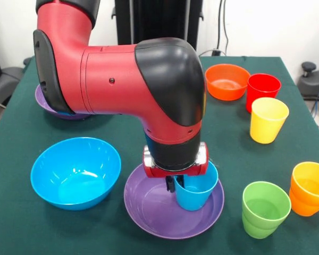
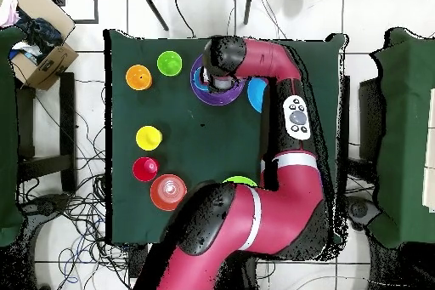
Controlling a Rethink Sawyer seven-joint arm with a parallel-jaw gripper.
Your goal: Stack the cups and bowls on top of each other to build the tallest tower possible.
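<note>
My gripper (image 1: 175,187) hangs straight down over a wide purple bowl (image 1: 149,210) at the table's front middle. Its dark fingers (image 1: 170,184) pinch the near-left rim of the blue cup (image 1: 196,191), which stands in that bowl. In the overhead view the arm's head covers the gripper, and only the purple bowl's rim (image 2: 198,88) and a sliver of the blue cup show. The deep blue bowl (image 1: 74,172) sits left of it. A second purple bowl (image 1: 42,101) lies half hidden behind the arm. The green cup (image 1: 265,208), orange cup (image 1: 310,187), yellow cup (image 1: 268,119), red cup (image 1: 262,90) and orange bowl (image 1: 227,81) stand on the right.
A light green bowl (image 2: 240,181) shows only in the overhead view, near the robot's base and partly under the arm. The arm's thick red elbow (image 1: 111,79) spans the table's middle. A cardboard box (image 2: 38,44) sits off the table.
</note>
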